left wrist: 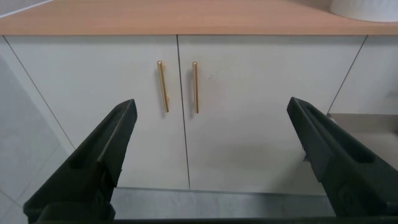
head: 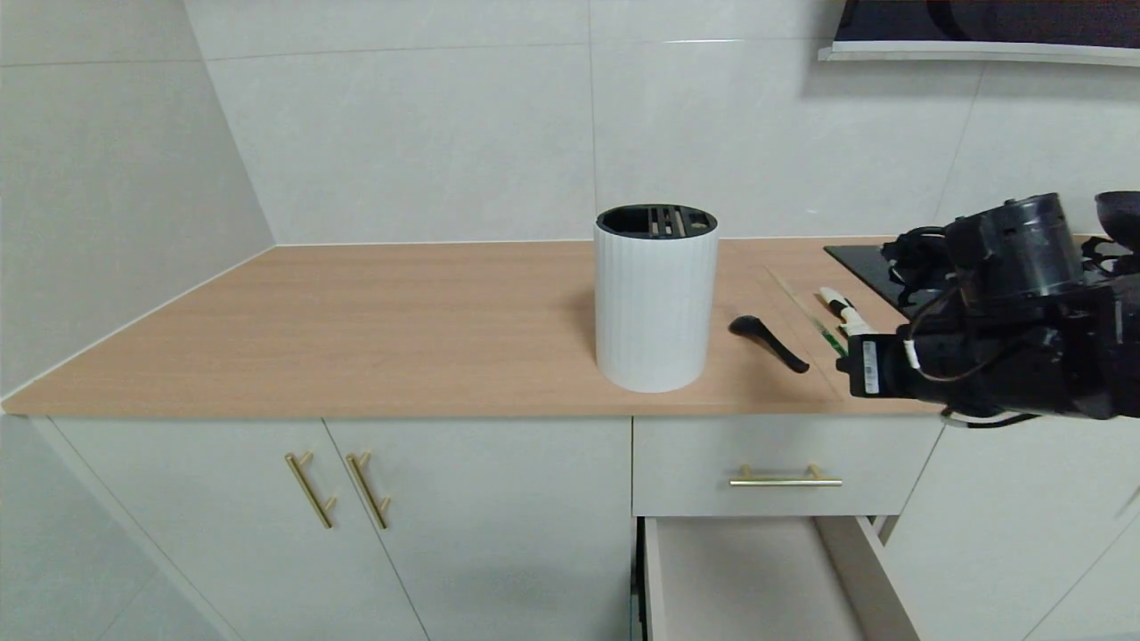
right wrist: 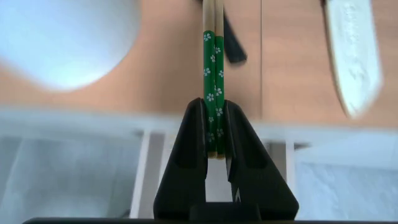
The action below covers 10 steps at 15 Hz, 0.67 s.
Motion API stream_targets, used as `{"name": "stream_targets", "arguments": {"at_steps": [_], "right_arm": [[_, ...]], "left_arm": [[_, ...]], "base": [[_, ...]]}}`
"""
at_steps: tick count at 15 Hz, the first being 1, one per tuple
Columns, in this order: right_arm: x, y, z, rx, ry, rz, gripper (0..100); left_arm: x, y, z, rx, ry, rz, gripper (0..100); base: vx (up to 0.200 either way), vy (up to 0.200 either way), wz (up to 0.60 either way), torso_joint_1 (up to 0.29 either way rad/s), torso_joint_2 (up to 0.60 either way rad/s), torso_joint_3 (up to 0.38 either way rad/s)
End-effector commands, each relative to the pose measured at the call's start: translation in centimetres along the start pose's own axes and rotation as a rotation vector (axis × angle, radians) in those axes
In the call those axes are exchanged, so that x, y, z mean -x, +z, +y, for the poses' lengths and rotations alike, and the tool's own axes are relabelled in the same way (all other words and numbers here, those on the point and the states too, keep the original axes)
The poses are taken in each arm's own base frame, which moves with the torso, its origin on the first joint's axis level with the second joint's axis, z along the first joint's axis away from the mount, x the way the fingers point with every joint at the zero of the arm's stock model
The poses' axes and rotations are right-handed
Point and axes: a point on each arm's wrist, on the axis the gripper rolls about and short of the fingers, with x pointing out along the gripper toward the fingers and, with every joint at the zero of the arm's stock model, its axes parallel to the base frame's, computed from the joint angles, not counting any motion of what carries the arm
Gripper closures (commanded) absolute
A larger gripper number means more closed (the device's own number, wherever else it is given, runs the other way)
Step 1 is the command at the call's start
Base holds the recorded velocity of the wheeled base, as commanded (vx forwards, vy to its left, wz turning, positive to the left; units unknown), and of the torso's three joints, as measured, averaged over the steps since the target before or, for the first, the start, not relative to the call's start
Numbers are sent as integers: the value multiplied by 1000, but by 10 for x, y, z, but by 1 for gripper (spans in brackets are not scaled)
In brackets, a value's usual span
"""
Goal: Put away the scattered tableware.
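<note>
Two slim wooden chopsticks (right wrist: 211, 68), their gripped ends painted green with small white flowers, sit side by side between the right jaws, which are closed tight on the painted part. From those jaws the bare pale shafts run straight ahead over the matte wood-grain surface (head: 401, 329); we cannot tell whether they touch it.

Ahead of the right jaws and to their left stands a tall white holder (head: 656, 312), a ribbed cylinder with a black slotted top. Between it and the chopsticks, just left of the jaws' line, lies a glossy black spoon (head: 768, 341) with a rounded bowl and a tapering handle. Just right of the chopsticks, near the jaws, lies a smooth white knife (head: 842, 310). Below the right jaws and somewhat to their left, a pale drawer (head: 748, 579) stands pulled out.

The left jaws are spread wide and hold nothing. Beyond them we see two flat white cabinet doors (left wrist: 249, 112) with slim brass-coloured bar handles (left wrist: 163, 86).
</note>
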Motion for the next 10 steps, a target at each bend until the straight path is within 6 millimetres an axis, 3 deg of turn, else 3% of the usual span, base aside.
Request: {"name": "stream_targets", "arguments": {"at_steps": [1,2,4,10], "right_arm": [[73,-8,-10,19,74,8,100],[90,-11,-14,20,138,28,100],[103,-19,-18,27,216,72,100],[100,-35,-19,124,232,116,100]], "left_arm": [[0,0,0,1,0,3,0],[0,0,0,1,0,2,0],[0,0,0,1,0,2,0],[0,0,0,1,0,2,0]], "base": [[0,0,0,0,0,0],[0,0,0,0,0,0],[0,0,0,0,0,0],[0,0,0,0,0,0]]}}
